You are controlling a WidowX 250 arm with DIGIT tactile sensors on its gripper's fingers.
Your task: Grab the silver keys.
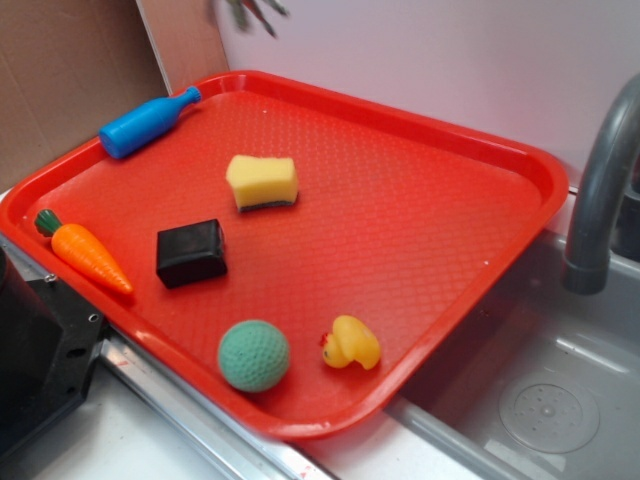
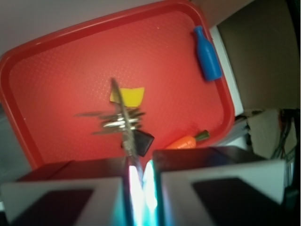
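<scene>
In the wrist view my gripper [image 2: 140, 165] is shut on the silver keys [image 2: 120, 120]. One key's blade is pinched between the two pads and the rest of the bunch hangs fanned out on its thin ring, high above the red tray [image 2: 42, 89]. In the exterior view the gripper is out of frame. Only a few thin blurred shapes [image 1: 252, 12] show at the top edge, above the tray's far rim [image 1: 400, 120].
On the tray lie a blue bottle [image 1: 145, 122], a yellow sponge [image 1: 262, 182], a black block [image 1: 191, 252], an orange carrot [image 1: 88, 256], a green ball [image 1: 254, 355] and a yellow duck [image 1: 352, 343]. A grey sink [image 1: 540, 400] with a faucet [image 1: 600, 190] is at the right.
</scene>
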